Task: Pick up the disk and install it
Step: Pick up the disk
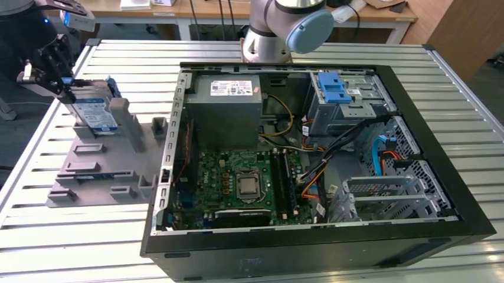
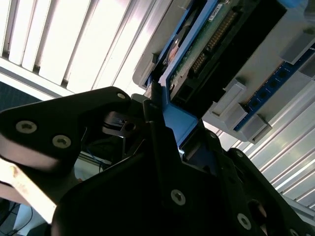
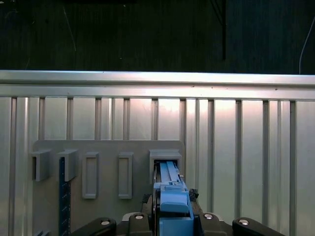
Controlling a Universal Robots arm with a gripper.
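Pincer (image 1: 68, 88) gripped disk (image 1: 94, 115), upright in grey rack (image 1: 94, 171) slot; rack sat @ 9 o'clock of open PC case (image 1: 315, 250) on slatted desk (image 1: 63, 236).

Looks down on a ribbed silver metal table (image 1: 71, 236). Shows at its middle an open black computer case (image 1: 315, 253) lying on its side, with a green motherboard (image 1: 236, 183) nearer the camera, a grey power supply box with a white sticker (image 1: 224, 112) beyond it, and a grey metal drive cage with a blue latch (image 1: 346, 97) toward the exterior view's right. Shows on the exterior view's left, just beside the case, a grey plastic slotted fixture (image 1: 94, 171). Finds a flat silver rectangular disk with blue-and-white label and blue bracket (image 1: 93, 112) standing upright at the fixture's far end, with a black gripper (image 1: 67, 87) touching its upper edge. Shows a grey arm base with a pale blue cap (image 1: 264, 44) at the table's far edge.
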